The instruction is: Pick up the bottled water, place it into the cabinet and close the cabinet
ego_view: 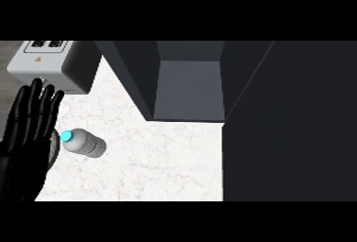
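Left hand (28, 137) rests open at the view's left edge, fingers straight, holding nothing. I see the cabinet (190, 90) standing open, and on the counter (153, 156) the bottled water (85, 143) stands just beside this hand. I judge that picking, placing and closing all remain.

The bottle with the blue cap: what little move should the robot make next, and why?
Probably curl the left hand round the bottle: it stands unheld on the counter, beside that open hand, and the cabinet stands open.
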`<move>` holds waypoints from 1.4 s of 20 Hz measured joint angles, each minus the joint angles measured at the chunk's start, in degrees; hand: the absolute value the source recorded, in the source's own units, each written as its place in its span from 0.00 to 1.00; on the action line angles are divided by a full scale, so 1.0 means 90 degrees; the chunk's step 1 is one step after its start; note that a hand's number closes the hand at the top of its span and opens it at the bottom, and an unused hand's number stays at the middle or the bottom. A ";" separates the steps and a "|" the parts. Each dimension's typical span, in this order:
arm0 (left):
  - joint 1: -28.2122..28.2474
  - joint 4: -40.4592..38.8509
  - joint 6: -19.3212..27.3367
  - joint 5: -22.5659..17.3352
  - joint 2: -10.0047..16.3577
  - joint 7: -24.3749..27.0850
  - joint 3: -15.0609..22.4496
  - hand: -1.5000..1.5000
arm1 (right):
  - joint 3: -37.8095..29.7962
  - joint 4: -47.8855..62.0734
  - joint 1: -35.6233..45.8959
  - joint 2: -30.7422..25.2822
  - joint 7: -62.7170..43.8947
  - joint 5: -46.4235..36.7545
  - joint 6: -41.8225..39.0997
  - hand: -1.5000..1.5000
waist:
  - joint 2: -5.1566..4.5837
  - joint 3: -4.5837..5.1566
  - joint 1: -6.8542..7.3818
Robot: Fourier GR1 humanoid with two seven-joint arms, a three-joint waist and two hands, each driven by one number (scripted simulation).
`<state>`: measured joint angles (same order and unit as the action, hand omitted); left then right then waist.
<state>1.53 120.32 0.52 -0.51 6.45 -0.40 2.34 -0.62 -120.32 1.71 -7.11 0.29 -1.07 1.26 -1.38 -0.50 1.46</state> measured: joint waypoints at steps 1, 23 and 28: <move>-0.0015 -0.0077 -0.0081 -0.0089 0.0037 0.0038 -0.0071 0.00 | 0.0011 0.0008 0.0047 0.0011 -0.0117 0.0011 0.0005 0.00 | 0.0033 0.0011 -0.0033; 0.2284 0.1494 -0.1892 -0.3791 0.1041 -0.1803 -0.0641 0.00 | 0.0112 -0.1898 -0.2469 -0.0159 -0.1313 0.1909 -0.1195 0.00 | 0.0188 0.0054 -0.0145; 0.2473 0.1546 -0.1853 -0.3884 0.1074 -0.1997 -0.0736 0.00 | -0.0053 -0.1929 -0.2595 -0.0199 -0.1337 0.1977 -0.1344 0.00 | 0.0203 0.0051 -0.0144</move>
<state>23.79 134.24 -16.16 -35.46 16.12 -18.37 -4.28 -1.10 -137.69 -21.65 -8.90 -11.74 16.72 -10.84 0.45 -0.04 0.16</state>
